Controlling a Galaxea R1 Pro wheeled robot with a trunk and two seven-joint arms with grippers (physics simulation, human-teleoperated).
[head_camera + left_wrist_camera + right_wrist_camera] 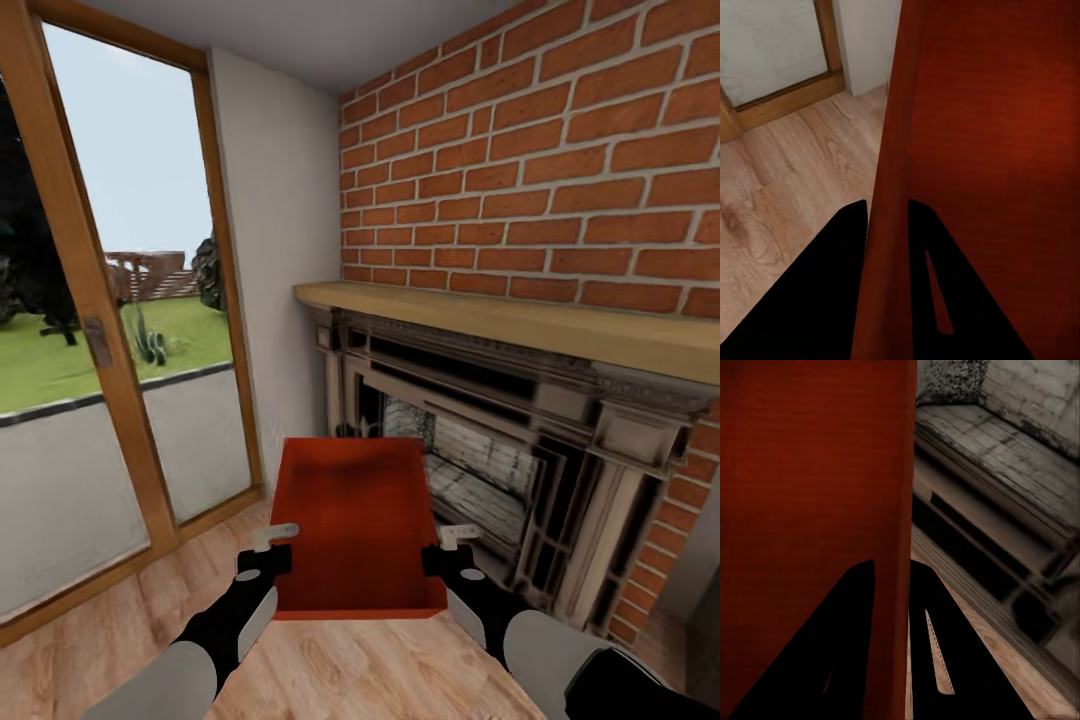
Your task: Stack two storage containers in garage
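One orange-red container (358, 520) hangs in the air between the two arms, above the wood-plank floor (330, 670) of the living room, in front of the brick fireplace (500, 470) and just right of the wood-framed glass door (110, 330). It carries nothing inside that can be seen, and its open top faces the head camera. The left gripper (268, 556) clamps the container's left wall near the corner closest to the robot; in the left wrist view the two dark fingers (817, 300) sit one on each side of that thin wall (886, 247), pressed close against it, with the bin's inside (1005, 150) on one side and the plank floor (787, 180) and the door's lower frame (787, 97) on the other. The right gripper (448, 556) grips the right wall in the same way; in the right wrist view its fingers (832, 660) straddle the wall's edge (904, 607), nearly closed on it, with the fireplace's dark hearth and stone surround (1005, 502) beyond. The wooden mantel (520, 325) runs across the brickwork above the bin.
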